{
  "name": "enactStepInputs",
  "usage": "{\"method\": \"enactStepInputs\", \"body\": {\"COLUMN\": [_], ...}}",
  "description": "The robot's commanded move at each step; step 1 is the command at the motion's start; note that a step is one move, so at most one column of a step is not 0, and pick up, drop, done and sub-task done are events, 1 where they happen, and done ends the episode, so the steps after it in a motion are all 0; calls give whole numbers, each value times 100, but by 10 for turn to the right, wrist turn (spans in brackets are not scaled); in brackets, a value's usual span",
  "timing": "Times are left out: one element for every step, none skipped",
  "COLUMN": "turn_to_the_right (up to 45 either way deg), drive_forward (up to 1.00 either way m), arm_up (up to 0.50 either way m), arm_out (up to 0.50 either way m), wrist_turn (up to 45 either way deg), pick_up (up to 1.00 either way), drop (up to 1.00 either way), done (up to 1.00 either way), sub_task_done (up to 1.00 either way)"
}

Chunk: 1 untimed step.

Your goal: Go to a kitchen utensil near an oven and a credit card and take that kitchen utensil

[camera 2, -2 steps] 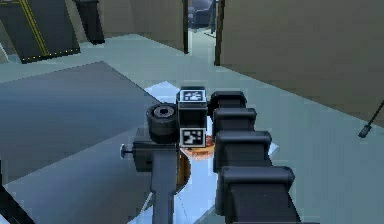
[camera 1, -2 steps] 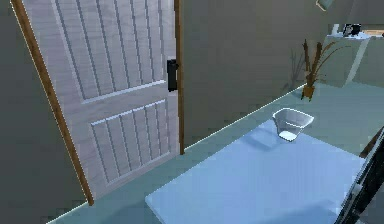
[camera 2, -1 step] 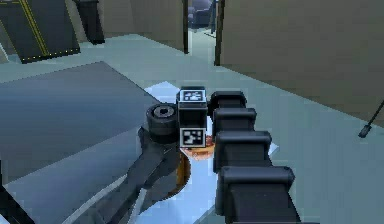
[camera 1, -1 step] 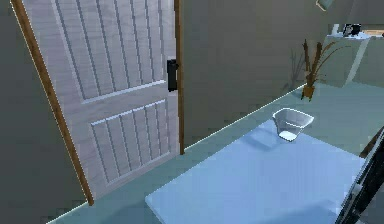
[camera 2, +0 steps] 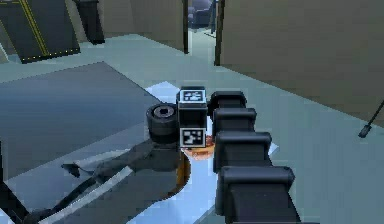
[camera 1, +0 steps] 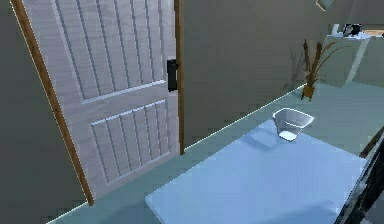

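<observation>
In the arm side view my arm [camera 2: 250,170] rises as a dark bar from the bottom edge, with two white marked squares [camera 2: 192,98] at its far end. Left of them is the gripper's dark round body, and the gripper [camera 2: 100,168] reaches with thin fingers down-left over a dark glossy tabletop [camera 2: 70,110]. Its far end blends with dark shapes on that surface, so I cannot tell whether it holds anything. A small orange rim [camera 2: 186,172] shows beside the arm. In the forward view a clear bowl stands on a pale blue table [camera 1: 260,185].
A white panelled door [camera 1: 105,90] with a wooden frame and black handle [camera 1: 172,75] stands close ahead on the left. Dry twigs [camera 1: 312,68] and a white counter [camera 1: 362,55] lie far right. An open doorway [camera 2: 200,25] and a dark cabinet [camera 2: 40,30] lie far out.
</observation>
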Motion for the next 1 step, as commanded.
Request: {"method": "enactStepInputs", "body": {"turn_to_the_right": [0], "drive_forward": [0], "arm_up": [0], "arm_out": [0], "wrist_turn": [450], "pick_up": [0], "drop": [0], "done": [0], "sub_task_done": [0]}}
